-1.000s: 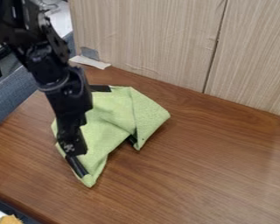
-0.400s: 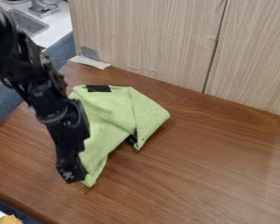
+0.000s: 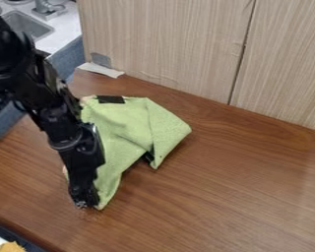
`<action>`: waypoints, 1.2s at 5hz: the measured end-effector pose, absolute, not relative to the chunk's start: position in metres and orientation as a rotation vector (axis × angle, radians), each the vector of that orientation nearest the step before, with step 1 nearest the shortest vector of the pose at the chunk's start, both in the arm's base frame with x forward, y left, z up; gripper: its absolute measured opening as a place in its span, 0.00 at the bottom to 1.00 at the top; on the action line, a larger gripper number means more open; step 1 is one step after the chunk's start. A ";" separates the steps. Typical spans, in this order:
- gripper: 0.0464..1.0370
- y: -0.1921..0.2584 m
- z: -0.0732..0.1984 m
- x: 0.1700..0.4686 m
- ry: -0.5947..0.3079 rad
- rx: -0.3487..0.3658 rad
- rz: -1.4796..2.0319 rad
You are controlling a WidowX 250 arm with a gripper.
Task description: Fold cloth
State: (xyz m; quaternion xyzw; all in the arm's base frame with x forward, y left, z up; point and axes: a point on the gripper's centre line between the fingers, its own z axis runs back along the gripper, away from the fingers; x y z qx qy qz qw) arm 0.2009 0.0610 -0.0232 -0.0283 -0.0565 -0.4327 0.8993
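Brown wood grain runs across the surface [image 3: 245,197] up to a pale panel [image 3: 173,44]. Near that panel lies the green cloth [image 3: 122,135], rumpled and only partly folded. Our gripper [image 3: 86,203] has lowered and sits at the cloth's corner farthest from the panel, while the visible folds have hardly changed. We cannot tell whether it is apart, together or clamped. We judge this as lining up a grasp, with folding still to finish.
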 end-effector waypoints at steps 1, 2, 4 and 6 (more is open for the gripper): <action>0.38 0.059 -0.024 0.200 -0.115 -0.055 -0.900; 0.19 0.052 -0.016 0.199 -0.138 -0.088 -0.915; 0.03 0.046 0.027 0.205 -0.226 -0.074 -0.935; 0.03 0.060 0.062 0.255 -0.306 -0.064 -0.825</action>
